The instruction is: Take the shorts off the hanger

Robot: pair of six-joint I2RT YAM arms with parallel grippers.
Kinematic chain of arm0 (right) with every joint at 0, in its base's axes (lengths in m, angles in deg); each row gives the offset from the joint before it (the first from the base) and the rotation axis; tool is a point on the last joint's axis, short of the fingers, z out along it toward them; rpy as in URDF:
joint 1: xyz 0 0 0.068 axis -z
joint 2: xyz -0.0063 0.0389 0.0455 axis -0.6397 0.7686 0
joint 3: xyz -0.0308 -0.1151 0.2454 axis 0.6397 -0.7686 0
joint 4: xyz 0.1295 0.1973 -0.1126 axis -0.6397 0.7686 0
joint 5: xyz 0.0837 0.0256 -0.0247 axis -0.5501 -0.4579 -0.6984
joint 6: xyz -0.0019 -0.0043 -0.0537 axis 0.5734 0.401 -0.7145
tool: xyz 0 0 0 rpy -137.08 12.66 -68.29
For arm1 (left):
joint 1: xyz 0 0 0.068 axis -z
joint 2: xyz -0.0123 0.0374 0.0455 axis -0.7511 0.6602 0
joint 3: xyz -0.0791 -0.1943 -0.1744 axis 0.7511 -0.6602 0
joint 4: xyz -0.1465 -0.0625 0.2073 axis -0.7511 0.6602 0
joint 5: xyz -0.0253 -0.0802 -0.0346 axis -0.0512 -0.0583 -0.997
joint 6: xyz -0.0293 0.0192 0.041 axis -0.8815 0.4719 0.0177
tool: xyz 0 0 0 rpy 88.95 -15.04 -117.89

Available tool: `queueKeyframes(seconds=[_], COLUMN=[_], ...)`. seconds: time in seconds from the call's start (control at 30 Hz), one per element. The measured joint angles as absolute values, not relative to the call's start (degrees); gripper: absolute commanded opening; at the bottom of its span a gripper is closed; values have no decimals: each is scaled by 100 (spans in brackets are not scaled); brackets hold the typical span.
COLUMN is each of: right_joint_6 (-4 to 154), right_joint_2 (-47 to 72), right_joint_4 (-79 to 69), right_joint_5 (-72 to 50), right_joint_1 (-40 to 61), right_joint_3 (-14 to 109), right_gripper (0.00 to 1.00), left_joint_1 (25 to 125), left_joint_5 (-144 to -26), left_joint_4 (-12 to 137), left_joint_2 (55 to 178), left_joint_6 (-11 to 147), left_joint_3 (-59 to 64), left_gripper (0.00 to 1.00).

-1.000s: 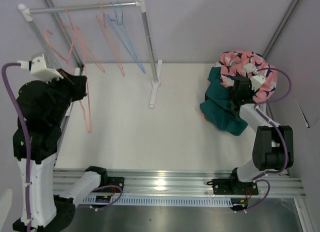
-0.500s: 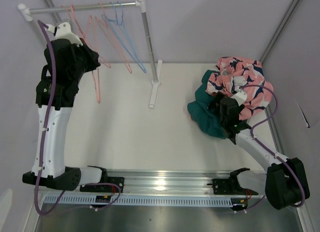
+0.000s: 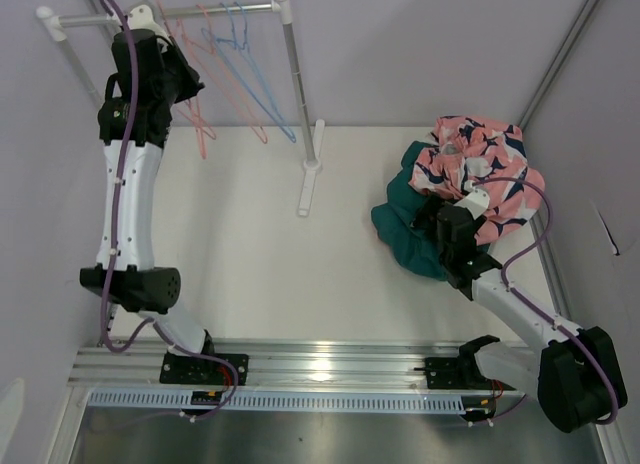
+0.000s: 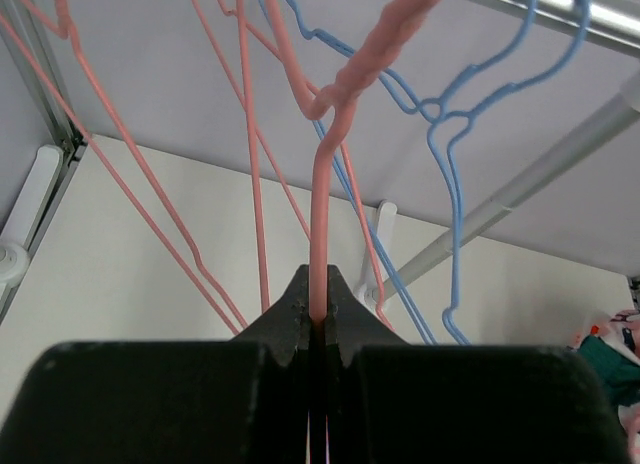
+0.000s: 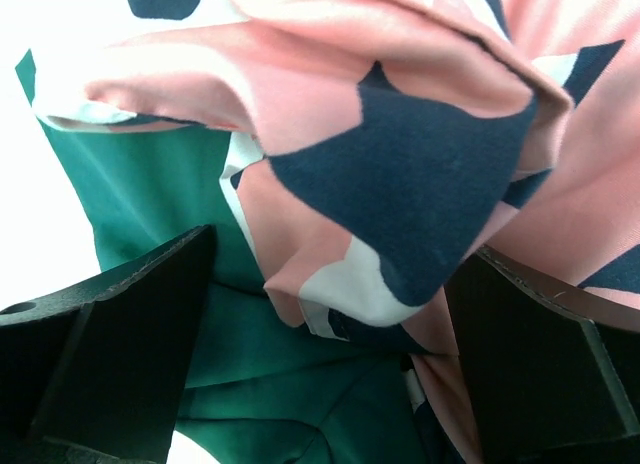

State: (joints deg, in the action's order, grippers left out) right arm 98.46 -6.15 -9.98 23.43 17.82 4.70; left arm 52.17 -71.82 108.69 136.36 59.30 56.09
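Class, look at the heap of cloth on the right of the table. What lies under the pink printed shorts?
Teal green shorts lie under the pink printed shorts, their edge spreading out onto the table. Anything deeper in the heap is covered.

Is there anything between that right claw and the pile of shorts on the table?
Nothing visible. The right gripper is open right at them, its fingers on either side of a fold of the pink shorts, with the teal shorts underneath.

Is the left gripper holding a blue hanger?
No, the left gripper is shut on the stem of a pink hanger.
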Motion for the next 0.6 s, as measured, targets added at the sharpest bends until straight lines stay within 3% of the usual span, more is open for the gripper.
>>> queueKeyframes(seconds=[0.6], right_joint_6=[9581], right_joint_2=[-526], right_joint_4=[-1044], right_joint_5=[2489], right_joint_1=[1511], right_joint_3=[470], right_gripper=[99], left_joint_1=[4839], left_joint_5=[-7748], left_joint_4=[11036], left_joint_2=[15465], left_joint_6=[5935], left_joint_3=[6641], left_gripper=[0])
